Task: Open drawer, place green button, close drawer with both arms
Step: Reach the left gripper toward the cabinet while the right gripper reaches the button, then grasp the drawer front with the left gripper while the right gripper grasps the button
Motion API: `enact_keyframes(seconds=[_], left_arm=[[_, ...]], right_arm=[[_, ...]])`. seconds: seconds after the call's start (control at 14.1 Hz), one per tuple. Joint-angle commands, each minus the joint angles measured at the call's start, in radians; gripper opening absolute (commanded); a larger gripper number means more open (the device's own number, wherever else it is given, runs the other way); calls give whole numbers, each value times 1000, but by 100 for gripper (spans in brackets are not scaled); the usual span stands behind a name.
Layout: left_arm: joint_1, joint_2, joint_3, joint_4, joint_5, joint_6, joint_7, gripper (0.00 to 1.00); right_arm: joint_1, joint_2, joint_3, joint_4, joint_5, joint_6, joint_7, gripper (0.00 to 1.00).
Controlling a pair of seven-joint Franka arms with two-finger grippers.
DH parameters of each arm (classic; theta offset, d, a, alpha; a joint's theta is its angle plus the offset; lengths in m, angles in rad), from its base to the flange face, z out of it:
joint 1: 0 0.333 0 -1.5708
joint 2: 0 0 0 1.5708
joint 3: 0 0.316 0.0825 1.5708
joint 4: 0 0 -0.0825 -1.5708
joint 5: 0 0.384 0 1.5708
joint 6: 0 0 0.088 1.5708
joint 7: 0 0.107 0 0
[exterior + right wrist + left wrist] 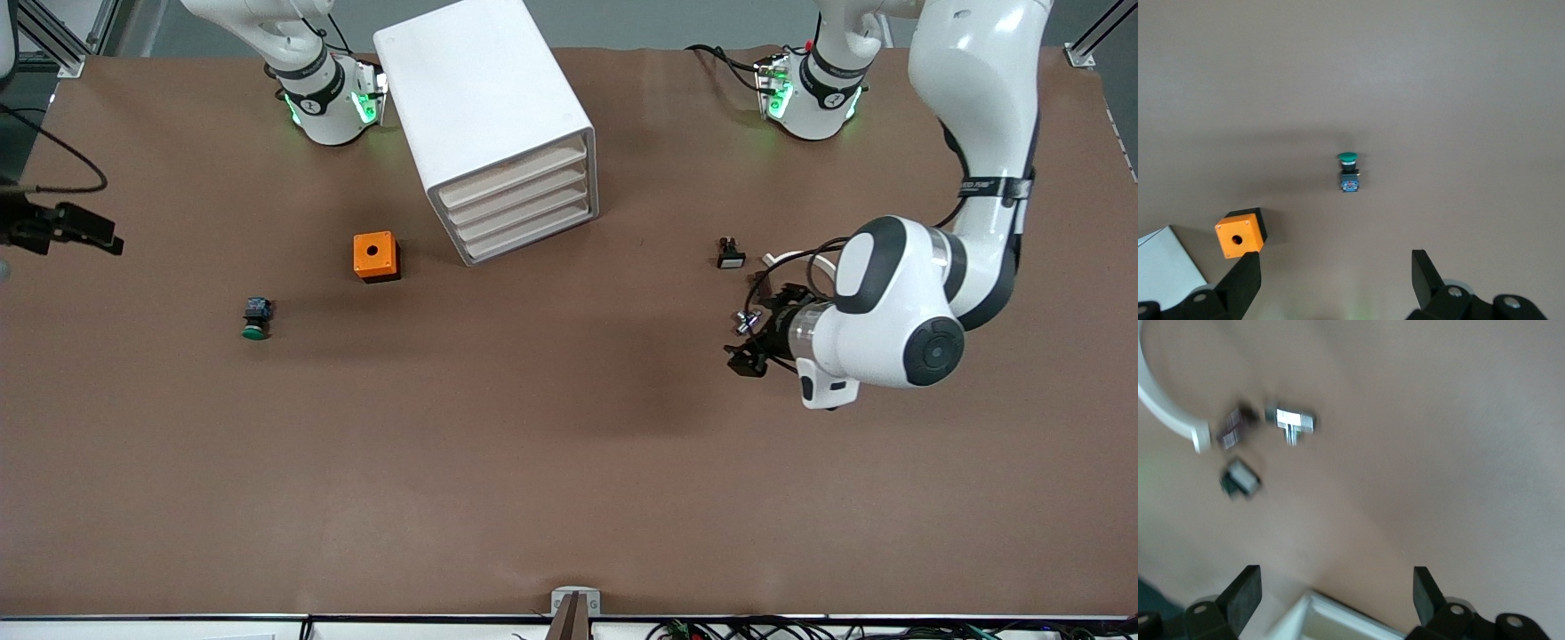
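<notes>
Button, green cap, lies on surface near orange box, all drawers shut. Left pincer spread wide, near black button. Right pincer wide over green button. We read no labels.

A robotics lab is indicated by two white arms mounted at the edge of a brown-covered table, aluminium frame rails at its corners, loose cables along its near edge, and green status lights glowing on the arm bases.
</notes>
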Motion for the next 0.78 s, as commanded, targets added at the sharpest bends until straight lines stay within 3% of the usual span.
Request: enact_keyframes(seconds=[0.0,0.21,0.71], left_arm=[[-18,65,5,41,-122,-24,-254,100],[-68,105,3,42,-231,-24,-472,100],[-120,257,-29,113,-435,-26,-816,100]], right_arm=[[-33,72,5,67,-3,-17,-5,100],[-22,92,5,43,3,29,-1,100],[-54,70,7,-430,18,566,18,100]])
